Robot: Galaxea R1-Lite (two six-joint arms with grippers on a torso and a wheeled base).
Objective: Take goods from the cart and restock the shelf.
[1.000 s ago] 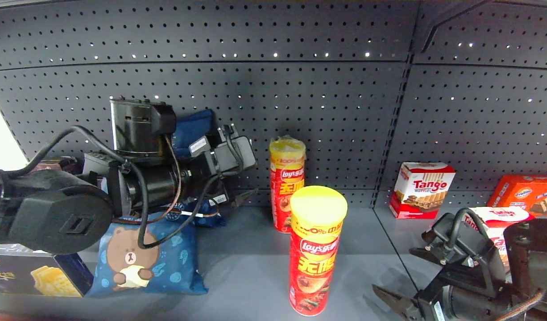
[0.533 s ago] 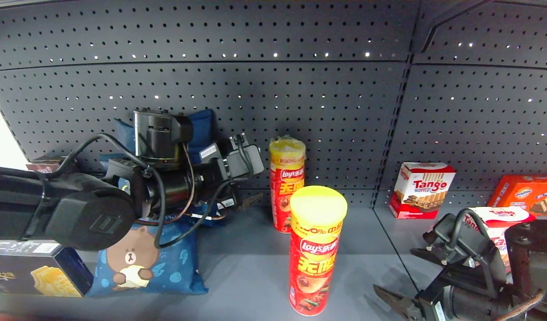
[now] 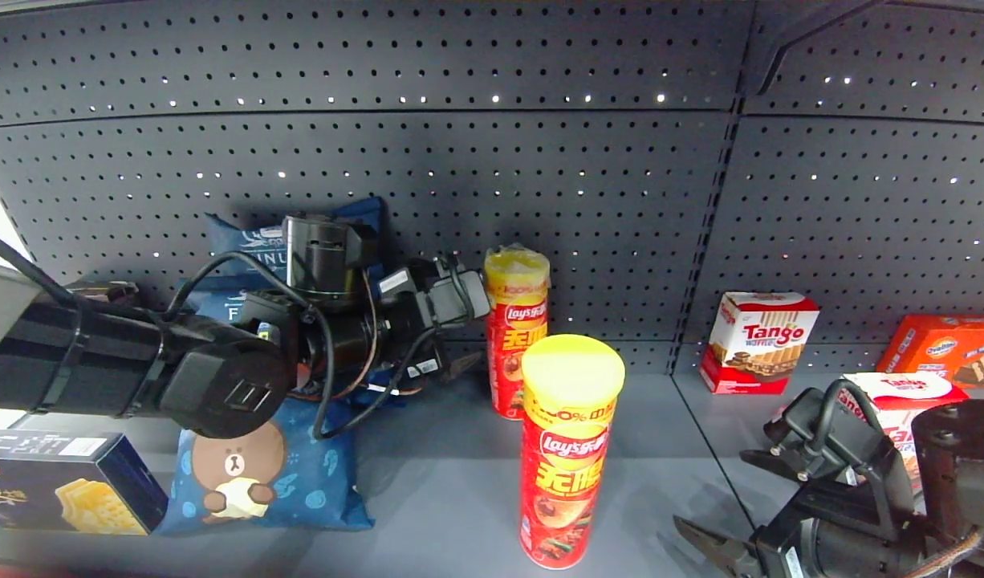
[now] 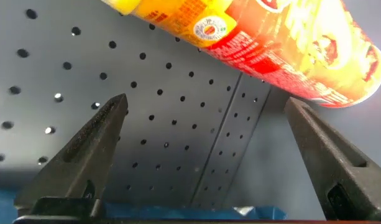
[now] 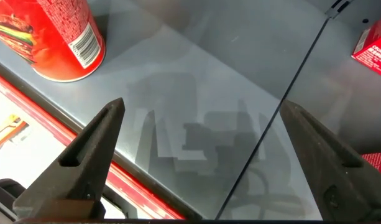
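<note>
Left gripper (jaws spread) beside rear can.

Front can stands before rear can on shelf

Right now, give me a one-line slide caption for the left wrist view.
Open left gripper faces the dark perforated metal back panel, close to a red and yellow cylindrical chip can.
</note>
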